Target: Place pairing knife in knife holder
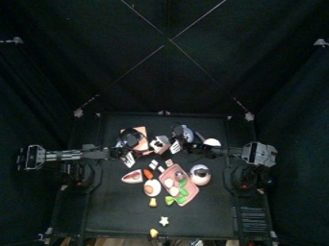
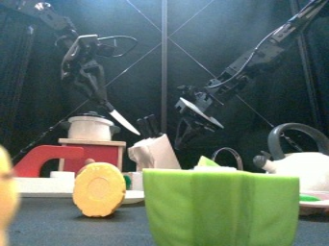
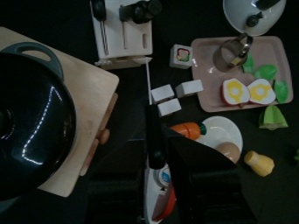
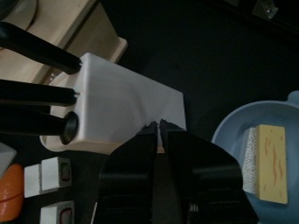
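The pairing knife (image 3: 149, 109) has a silver blade and a dark handle, and my left gripper (image 3: 156, 164) is shut on that handle. Seen from the front, the blade (image 2: 125, 122) slants down towards the knife holder (image 2: 157, 154) from above and to its left. The knife holder (image 3: 122, 39) is a pale slanted block with black handles sticking out of it. My right gripper (image 4: 162, 133) is at the holder (image 4: 117, 96), its jaws closed on one corner. From above, both grippers flank the holder (image 1: 158, 144).
A wooden board (image 3: 103, 96) carries a white pot with a black lid (image 3: 30, 105) beside the knife. A pink tray (image 3: 211, 87) holds egg halves and green toy food. A blue plate (image 4: 251, 131) lies past the holder. At the table's front stand a green toy (image 2: 213, 207) and a yellow one (image 2: 96, 187).
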Controlling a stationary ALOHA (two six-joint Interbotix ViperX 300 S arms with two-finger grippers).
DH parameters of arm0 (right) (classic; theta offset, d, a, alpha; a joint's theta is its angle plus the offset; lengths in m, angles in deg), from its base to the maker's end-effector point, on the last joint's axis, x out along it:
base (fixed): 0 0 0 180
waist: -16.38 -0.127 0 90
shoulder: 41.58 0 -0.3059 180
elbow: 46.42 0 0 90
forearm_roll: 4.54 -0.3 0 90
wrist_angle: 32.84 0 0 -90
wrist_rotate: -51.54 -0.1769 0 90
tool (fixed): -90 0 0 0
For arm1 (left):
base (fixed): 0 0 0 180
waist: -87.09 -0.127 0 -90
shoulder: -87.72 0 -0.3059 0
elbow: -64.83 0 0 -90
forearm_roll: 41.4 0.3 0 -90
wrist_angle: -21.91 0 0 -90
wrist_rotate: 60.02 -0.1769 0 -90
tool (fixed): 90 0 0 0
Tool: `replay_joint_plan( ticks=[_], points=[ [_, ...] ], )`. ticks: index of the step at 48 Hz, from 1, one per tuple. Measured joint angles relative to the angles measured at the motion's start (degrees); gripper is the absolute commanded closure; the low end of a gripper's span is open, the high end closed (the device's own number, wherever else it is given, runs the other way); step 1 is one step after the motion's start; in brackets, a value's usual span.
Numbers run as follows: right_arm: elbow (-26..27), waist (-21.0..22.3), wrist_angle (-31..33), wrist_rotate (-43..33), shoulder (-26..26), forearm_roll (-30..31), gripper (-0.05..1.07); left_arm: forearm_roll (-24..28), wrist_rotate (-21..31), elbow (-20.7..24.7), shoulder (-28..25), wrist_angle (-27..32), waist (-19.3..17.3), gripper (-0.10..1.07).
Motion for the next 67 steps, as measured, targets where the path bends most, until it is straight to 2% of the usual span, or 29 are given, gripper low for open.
replay_joint_plan(
  ticks=[22, 67],
  points=[
    [1.41, 0.09, -0.79, 0.09, 1.05, 0.00, 0.49, 0.09, -0.18, 3.34, -4.92, -2.20, -0.18, 0.43],
    [1.49, 0.09, -1.93, 0.09, 1.32, 0.09, 0.49, 0.97, -0.35, 3.52, -5.98, -1.49, -1.76, 0.43]
  ],
)
